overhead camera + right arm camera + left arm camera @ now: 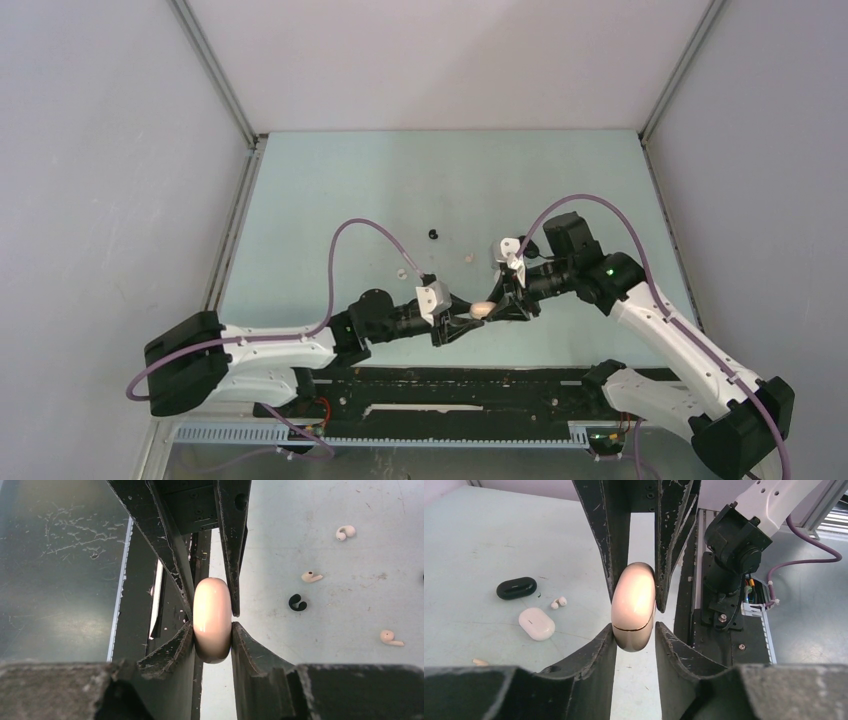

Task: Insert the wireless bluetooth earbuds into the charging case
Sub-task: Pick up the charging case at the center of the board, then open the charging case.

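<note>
Case-opening step: cream case (634,600) shut, seam visible, pinched by both left gripper (635,634) and right gripper (212,632). Next likely: pry lid without slip; earbuds (345,531) loose on table (330,200).

Hides both flanks of the glossy cream pill-shaped charging case (212,615) behind black gripper fingers (165,655). From above, shrinks the tiny rounded plastic earbuds (434,235) to specks, shapes unreadable. Cuts off a dark object (422,577) at the right wrist view's edge.
</note>
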Action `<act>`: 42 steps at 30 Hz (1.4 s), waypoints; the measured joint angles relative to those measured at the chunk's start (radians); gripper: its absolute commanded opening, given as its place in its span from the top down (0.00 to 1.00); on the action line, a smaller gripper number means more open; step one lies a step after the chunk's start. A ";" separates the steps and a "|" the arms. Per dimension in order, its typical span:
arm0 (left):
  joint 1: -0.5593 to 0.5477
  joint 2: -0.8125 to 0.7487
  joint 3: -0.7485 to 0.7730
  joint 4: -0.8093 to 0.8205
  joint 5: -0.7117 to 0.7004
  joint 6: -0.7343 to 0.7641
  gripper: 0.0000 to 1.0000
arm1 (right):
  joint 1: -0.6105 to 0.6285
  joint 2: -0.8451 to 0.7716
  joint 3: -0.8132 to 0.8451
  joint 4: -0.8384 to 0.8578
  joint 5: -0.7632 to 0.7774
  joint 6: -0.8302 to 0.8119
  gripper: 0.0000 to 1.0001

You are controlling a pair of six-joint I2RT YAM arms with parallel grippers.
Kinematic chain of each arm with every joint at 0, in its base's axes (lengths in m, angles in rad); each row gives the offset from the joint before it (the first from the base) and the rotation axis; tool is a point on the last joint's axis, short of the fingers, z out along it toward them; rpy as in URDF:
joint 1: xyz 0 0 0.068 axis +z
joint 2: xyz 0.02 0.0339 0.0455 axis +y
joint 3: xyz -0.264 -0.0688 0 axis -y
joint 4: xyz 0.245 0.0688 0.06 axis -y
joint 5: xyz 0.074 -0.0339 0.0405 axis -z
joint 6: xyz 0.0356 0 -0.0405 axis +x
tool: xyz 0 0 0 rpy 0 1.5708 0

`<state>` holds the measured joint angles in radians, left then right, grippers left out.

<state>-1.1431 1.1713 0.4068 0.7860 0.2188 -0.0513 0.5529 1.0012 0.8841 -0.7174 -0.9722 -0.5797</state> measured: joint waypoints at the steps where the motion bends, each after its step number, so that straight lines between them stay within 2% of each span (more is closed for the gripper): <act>1: 0.000 0.004 0.000 0.002 0.002 0.000 0.65 | 0.000 0.000 0.000 0.000 0.000 0.000 0.84; 8: 0.000 0.030 0.001 0.006 0.022 -0.001 0.89 | 0.000 0.000 -0.011 -0.003 0.007 -0.010 0.80; 13: 0.001 0.043 0.001 0.016 0.031 0.001 0.99 | -0.002 0.000 -0.014 -0.010 0.013 -0.012 0.50; 16: 0.001 0.055 0.001 0.037 0.045 0.010 1.00 | -0.004 0.010 -0.016 0.001 -0.002 0.011 0.42; 24: 0.001 0.072 -0.002 0.084 0.076 0.025 1.00 | -0.022 0.034 -0.016 0.022 -0.044 0.072 0.40; 32: 0.001 0.072 -0.003 0.096 0.079 0.025 1.00 | -0.052 0.046 -0.016 0.028 -0.085 0.103 0.46; 42: 0.001 0.110 -0.011 0.126 0.095 0.014 1.00 | -0.088 0.031 -0.016 0.047 -0.105 0.134 0.46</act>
<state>-1.1423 1.2812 0.3958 0.9123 0.3141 -0.0368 0.4648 1.0325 0.8680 -0.6704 -1.0767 -0.4458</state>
